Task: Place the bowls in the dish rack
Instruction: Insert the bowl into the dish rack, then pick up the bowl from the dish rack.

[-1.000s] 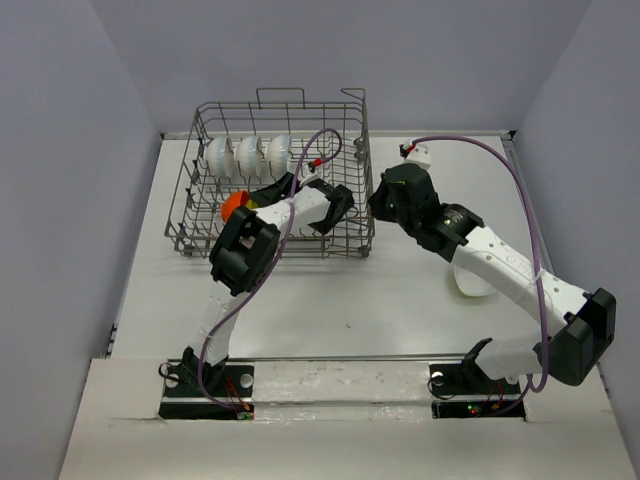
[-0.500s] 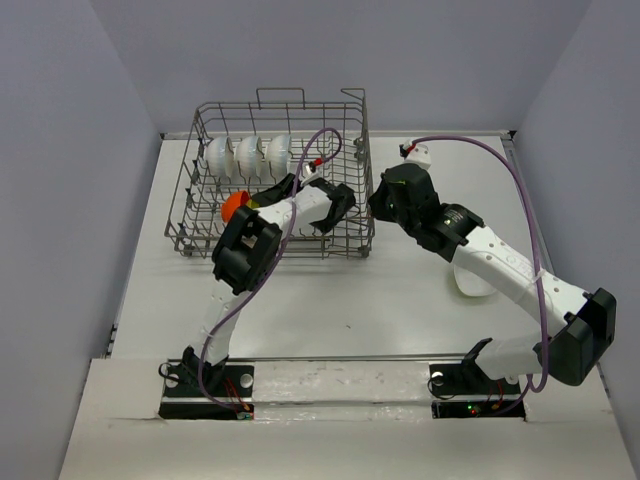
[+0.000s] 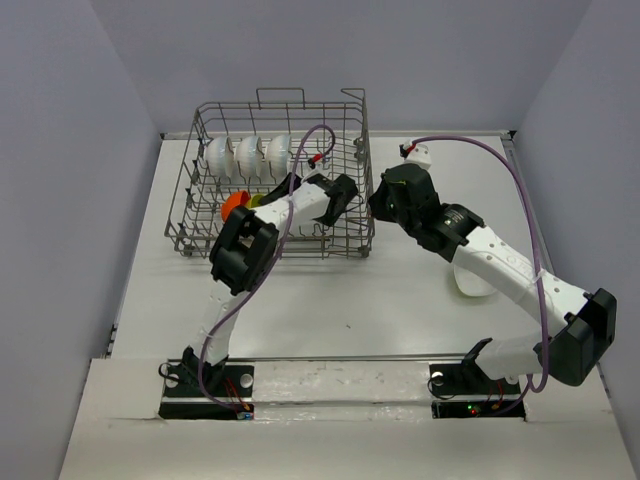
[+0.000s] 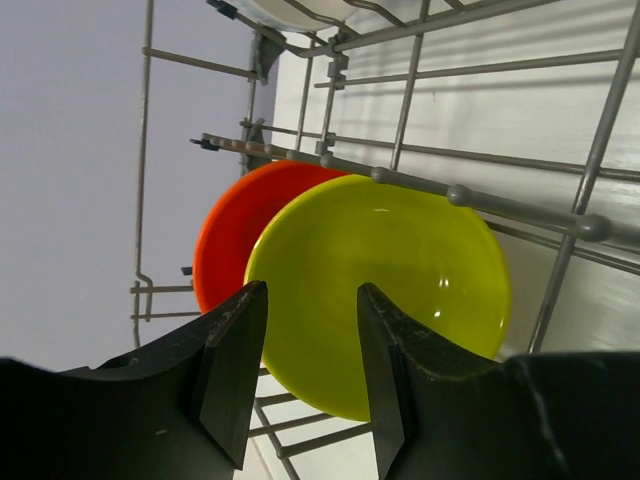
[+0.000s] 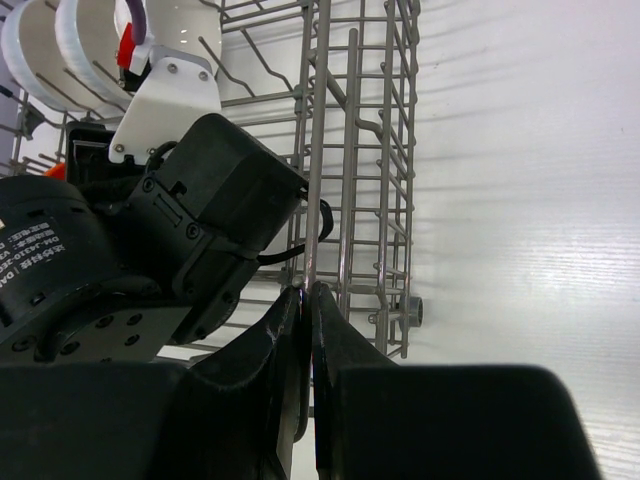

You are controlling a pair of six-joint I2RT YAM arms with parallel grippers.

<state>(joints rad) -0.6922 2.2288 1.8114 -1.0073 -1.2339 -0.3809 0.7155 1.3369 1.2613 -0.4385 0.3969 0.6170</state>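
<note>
The grey wire dish rack [image 3: 352,130] stands at the back of the table. Three white bowls [image 3: 248,155] stand on edge in its far row. In the near row an orange bowl [image 4: 225,235] and a yellow-green bowl [image 4: 400,270] lean against the tines. My left gripper [image 4: 312,300] is inside the rack, open, just short of the yellow-green bowl's rim with nothing between its fingers. At the rack's right side my right gripper [image 5: 308,292] is shut on the top side rail of the dish rack [image 5: 350,120]. Another white bowl [image 3: 470,285] lies on the table, half hidden under my right arm.
The left arm's wrist body [image 5: 200,220] fills the rack's right half, close to my right gripper. Purple cables [image 3: 500,165] loop over both arms. Grey walls close in the table at the back and both sides.
My left gripper's jaws have narrowed somewhat and its wrist has shifted slightly toward the back of the rack. The bowls and my right arm have not moved.
</note>
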